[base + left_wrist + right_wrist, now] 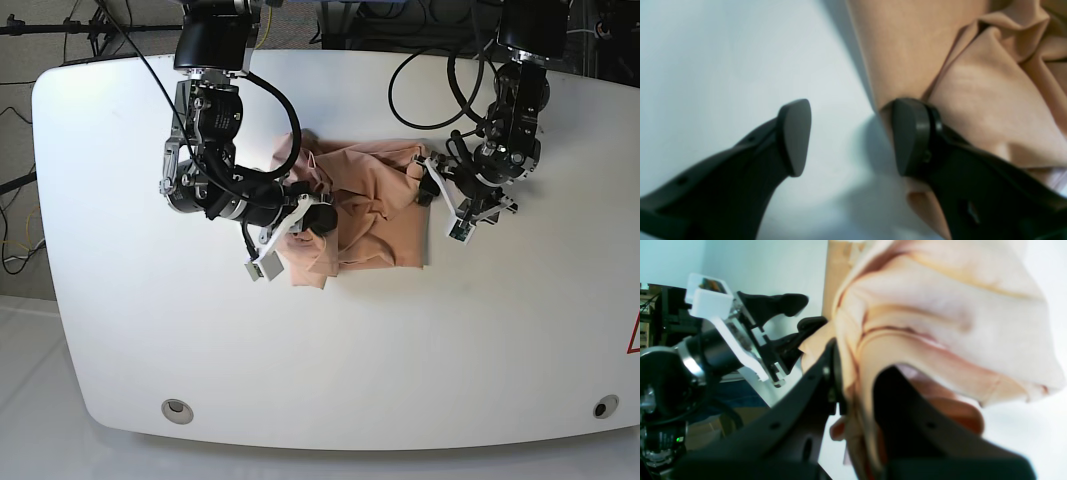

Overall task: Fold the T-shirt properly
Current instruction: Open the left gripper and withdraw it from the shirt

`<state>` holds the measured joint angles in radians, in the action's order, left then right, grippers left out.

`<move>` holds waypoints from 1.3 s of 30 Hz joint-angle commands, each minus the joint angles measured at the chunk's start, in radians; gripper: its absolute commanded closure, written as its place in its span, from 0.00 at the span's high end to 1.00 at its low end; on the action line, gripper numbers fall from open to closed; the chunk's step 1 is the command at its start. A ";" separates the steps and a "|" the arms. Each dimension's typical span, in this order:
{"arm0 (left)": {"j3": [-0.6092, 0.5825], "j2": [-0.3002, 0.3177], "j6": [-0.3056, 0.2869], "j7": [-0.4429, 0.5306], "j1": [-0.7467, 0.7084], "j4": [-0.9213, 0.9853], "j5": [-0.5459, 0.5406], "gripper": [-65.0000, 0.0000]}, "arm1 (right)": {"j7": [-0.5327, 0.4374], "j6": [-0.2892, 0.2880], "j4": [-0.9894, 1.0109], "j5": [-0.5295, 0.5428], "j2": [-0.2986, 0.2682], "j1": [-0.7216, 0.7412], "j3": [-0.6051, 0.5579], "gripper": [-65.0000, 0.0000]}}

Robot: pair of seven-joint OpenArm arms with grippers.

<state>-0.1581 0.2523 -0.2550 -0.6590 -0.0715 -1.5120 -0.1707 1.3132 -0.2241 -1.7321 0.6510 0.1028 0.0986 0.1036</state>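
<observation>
The peach T-shirt (372,205) lies crumpled in the middle of the white table (330,340). My right gripper (318,218) is at the shirt's left side and is shut on a bunch of its cloth. In the right wrist view the T-shirt (940,306) is pinched between the two dark fingers (826,380) of the right gripper (857,386) and rises in folds above them. My left gripper (430,182) stands open at the shirt's right edge. In the left wrist view the left gripper (853,136) holds nothing, and its right finger (910,133) touches the hem of the T-shirt (973,86).
Black cables (430,80) run along the table's back edge. Two round fittings (178,409) sit near the front edge. A red mark (634,335) shows at the far right edge. The left gripper (803,314) also shows in the right wrist view.
</observation>
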 commanded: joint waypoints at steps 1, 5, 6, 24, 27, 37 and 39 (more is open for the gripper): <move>-0.007 -0.014 -0.010 -0.086 -0.012 0.018 0.046 0.56 | -0.016 -0.001 -0.016 0.023 0.005 0.020 -0.003 0.00; -0.011 -0.020 -0.011 -0.086 -0.012 0.012 0.047 0.56 | -0.016 -0.002 -0.016 0.025 0.008 0.020 -0.005 0.00; -0.013 -0.020 -0.011 -0.086 -0.012 0.011 0.047 0.56 | -0.016 -0.002 -0.016 0.025 0.008 0.020 -0.006 0.00; -0.016 -0.046 -0.013 -0.086 -0.012 0.011 0.050 0.56 | -0.025 -0.002 -0.015 0.023 0.013 0.057 -0.130 0.00; -0.016 -0.046 -0.013 -0.086 -0.012 0.009 0.050 0.56 | -0.031 -0.002 0.011 0.023 0.016 0.063 -0.130 0.00; -0.016 -0.043 -0.013 -0.086 -0.011 0.009 0.050 0.56 | -0.031 -0.002 0.232 0.023 0.019 0.106 -0.132 0.21; -0.016 -0.043 -0.013 -0.086 -0.011 0.009 0.050 0.56 | -0.031 -0.008 0.257 0.025 0.019 0.112 -0.132 0.30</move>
<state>-0.1665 0.2062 -0.2554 -0.6586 -0.0689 -1.5112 -0.1547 1.2903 -0.2211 -1.4792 0.6544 0.1169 0.1848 -0.0273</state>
